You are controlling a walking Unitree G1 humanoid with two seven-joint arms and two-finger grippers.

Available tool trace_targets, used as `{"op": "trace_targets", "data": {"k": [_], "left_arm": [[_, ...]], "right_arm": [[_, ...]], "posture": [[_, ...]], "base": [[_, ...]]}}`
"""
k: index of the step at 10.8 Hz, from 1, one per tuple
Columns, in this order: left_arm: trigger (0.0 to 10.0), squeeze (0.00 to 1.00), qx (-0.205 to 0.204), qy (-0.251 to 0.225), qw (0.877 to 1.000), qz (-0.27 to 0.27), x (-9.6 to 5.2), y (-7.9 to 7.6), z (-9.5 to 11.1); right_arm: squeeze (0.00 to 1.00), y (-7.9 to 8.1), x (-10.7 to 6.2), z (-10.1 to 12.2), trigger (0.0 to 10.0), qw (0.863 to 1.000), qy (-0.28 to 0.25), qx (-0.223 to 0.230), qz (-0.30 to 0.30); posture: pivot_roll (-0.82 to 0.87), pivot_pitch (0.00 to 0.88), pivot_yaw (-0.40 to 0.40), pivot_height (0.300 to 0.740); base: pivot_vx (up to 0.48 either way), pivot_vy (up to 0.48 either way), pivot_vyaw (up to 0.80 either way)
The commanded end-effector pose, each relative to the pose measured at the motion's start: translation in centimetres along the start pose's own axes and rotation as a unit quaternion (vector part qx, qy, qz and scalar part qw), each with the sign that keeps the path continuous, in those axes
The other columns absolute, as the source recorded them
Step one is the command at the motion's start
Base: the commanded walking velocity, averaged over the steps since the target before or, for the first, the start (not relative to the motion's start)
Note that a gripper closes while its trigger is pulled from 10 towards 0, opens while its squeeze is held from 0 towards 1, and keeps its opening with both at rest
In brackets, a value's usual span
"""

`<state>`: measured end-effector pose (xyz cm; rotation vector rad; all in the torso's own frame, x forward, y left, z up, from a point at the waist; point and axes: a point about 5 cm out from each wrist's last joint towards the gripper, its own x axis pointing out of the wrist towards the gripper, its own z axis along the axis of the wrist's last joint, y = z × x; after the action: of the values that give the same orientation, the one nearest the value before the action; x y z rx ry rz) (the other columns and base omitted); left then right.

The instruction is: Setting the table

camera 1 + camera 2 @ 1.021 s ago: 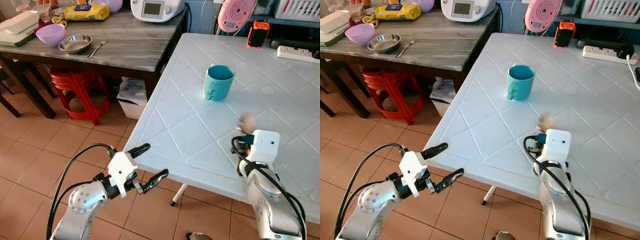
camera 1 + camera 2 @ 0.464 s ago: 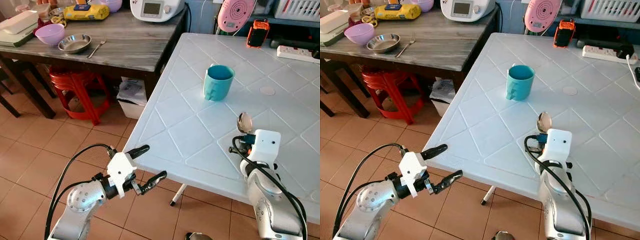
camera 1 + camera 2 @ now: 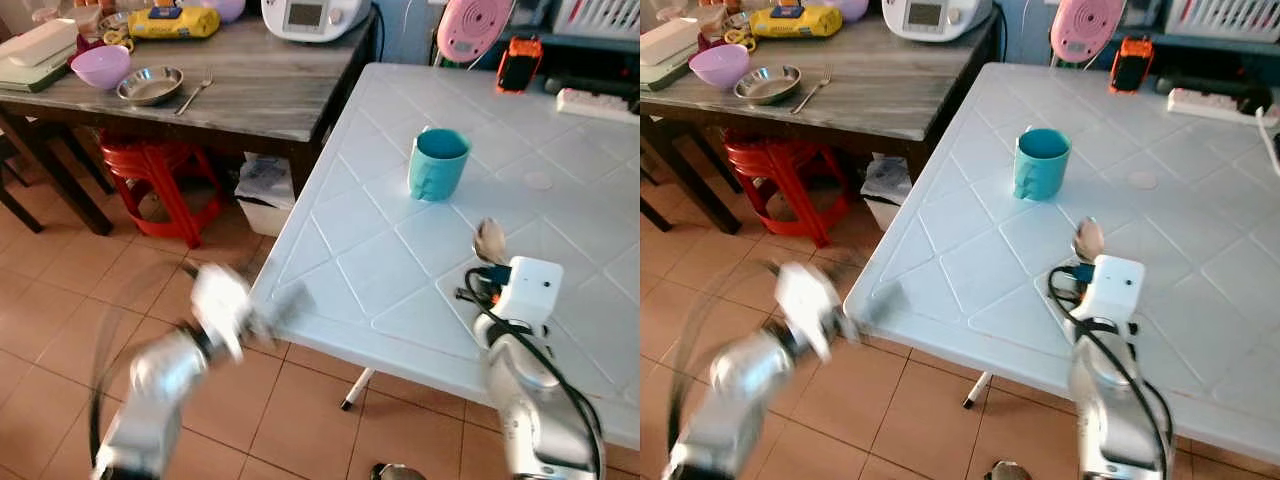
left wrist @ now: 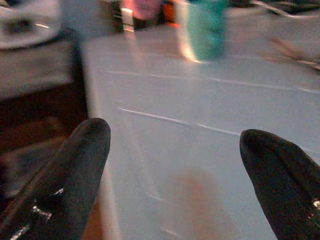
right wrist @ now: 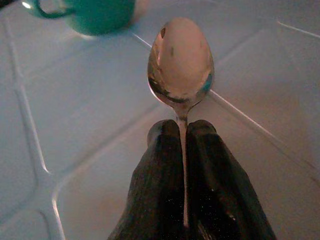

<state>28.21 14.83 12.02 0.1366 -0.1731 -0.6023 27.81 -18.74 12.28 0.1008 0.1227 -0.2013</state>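
My right gripper is shut on the thin handle of a metal spoon. It holds the spoon low over the white plastic table, with the bowl pointing away from me. A teal mug stands upright on the table beyond the spoon, a little to the left. My left gripper is open with nothing between its fingers. It is at the table's near left edge and faces across the tabletop toward the mug. The left arm is motion-blurred.
A wooden table at the left carries a purple bowl, a steel bowl, a fork and a white appliance. A red stool stands under it. A pink fan, orange device and power strip line the white table's back.
My left arm has swung quickly a short way and is now blurred. The right gripper still holds the spoon in about the same place.
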Motion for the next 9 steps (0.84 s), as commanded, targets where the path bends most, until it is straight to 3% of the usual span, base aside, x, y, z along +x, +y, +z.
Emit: {"op": "trace_targets", "data": {"k": [1,3,4,5,7,9], "left_arm": [[10.0,0.0,-0.001,0.014,0.999,0.04,-0.3,0.9,-0.5],[10.0,0.0,-0.004,0.012,0.992,0.127,0.1,2.3,-0.2],[10.0,0.0,-0.024,0.012,0.986,0.164,0.0,2.7,-0.2],[10.0,0.0,-0.035,0.015,0.985,0.17,0.0,2.8,-0.4],[10.0,0.0,-0.036,0.013,0.985,0.17,0.3,2.8,-0.3],[10.0,0.0,-0.041,0.011,0.983,0.176,0.5,3.0,-0.2]], "right_arm": [[0.0,0.0,-0.1,0.5,0.0,1.0,-0.019,0.002,-0.002],[0.0,-0.2,-0.4,1.0,0.0,0.999,-0.044,-0.001,-0.007],[0.0,-0.3,-0.7,1.3,0.0,0.998,-0.062,-0.001,-0.01],[0.0,-0.2,-1.1,1.4,10.0,0.997,-0.075,-0.002,-0.002],[0.0,0.5,-1.1,1.5,10.0,0.996,-0.083,-0.014,0.005],[0.0,0.6,-1.1,1.7,10.0,0.996,-0.091,-0.014,0.008]], "posture": [[-0.17,0.142,0.09,0.74],[-0.17,0.144,0.093,0.74],[-0.16,0.144,0.092,0.74],[-0.16,0.144,0.094,0.74],[-0.16,0.141,0.095,0.74],[-0.17,0.14,0.096,0.74]], "base": [[0.0,0.0,0.0],[0.0,0.0,0.0],[0.0,0.0,0.0],[0.0,0.0,0.0],[0.0,0.122,0.0],[0.0,0.304,-0.76]]}}
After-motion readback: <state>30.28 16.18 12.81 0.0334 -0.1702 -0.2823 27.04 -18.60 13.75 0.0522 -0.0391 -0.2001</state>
